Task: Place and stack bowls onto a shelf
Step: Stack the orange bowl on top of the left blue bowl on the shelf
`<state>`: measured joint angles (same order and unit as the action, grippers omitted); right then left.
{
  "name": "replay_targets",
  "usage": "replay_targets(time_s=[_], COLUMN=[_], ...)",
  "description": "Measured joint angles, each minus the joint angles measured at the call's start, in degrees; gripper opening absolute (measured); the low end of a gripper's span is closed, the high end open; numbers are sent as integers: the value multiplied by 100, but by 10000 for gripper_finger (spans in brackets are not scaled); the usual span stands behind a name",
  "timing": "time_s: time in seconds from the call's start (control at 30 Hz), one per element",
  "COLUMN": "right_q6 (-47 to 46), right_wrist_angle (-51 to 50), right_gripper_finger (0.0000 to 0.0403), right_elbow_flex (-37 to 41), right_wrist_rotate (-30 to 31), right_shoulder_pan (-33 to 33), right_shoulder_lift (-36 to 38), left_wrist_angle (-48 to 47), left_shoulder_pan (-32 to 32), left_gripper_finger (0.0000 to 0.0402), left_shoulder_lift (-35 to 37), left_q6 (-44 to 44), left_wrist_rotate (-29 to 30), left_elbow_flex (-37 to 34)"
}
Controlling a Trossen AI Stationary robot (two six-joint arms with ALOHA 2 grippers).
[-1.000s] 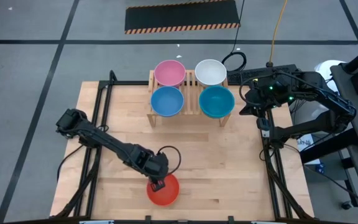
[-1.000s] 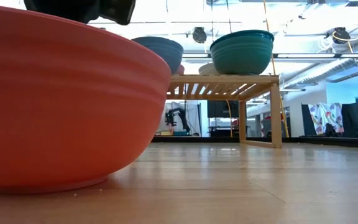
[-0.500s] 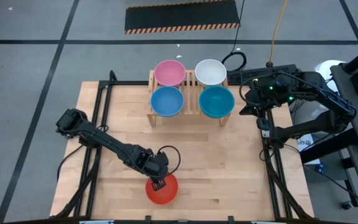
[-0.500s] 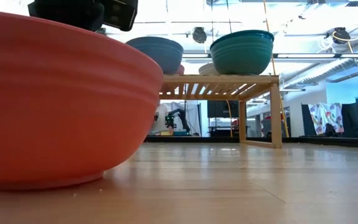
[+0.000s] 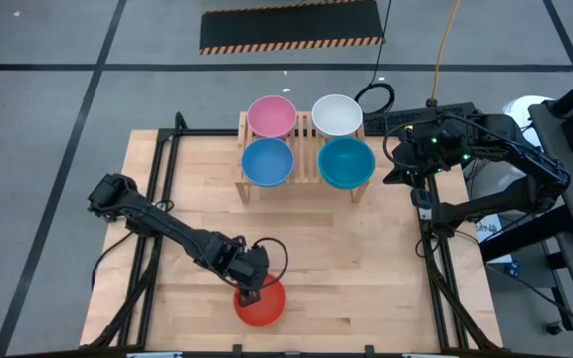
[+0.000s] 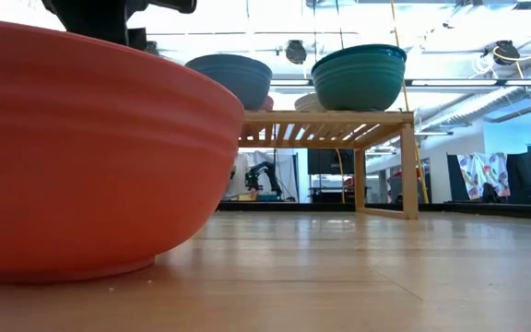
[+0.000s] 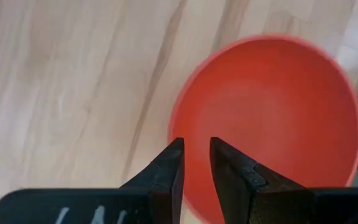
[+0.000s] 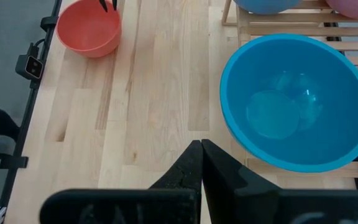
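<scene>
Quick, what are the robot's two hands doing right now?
Left hand: fingers are part open over the inside of the round red plastic bowl; not gripping it.
Right hand: closed, holding nothing.
</scene>
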<state>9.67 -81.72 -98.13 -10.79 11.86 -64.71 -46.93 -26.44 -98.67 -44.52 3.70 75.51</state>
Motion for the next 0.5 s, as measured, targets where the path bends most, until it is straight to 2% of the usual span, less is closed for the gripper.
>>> replay_targets(time_s=[0.17, 0.37, 0.5], right_q6=[0, 0, 0], right_wrist_angle=[-1, -1, -1], right_gripper_finger=[0, 0, 0], right_elbow_flex=[-2, -2, -2], right_wrist_rotate=[0, 0, 0], right_shoulder_pan=[0, 0, 0], right_shoulder_lift=[0, 0, 0], left_wrist_angle=[-367, -387, -388], left_shoulder_pan=[-11, -11, -13], left_gripper_finger=[81, 81, 81], left_shoulder_lift=[0, -2, -2], left_q6=[71, 145, 198], left_wrist_rotate=[-68, -399, -419], left_elbow_flex=[-40, -40, -40])
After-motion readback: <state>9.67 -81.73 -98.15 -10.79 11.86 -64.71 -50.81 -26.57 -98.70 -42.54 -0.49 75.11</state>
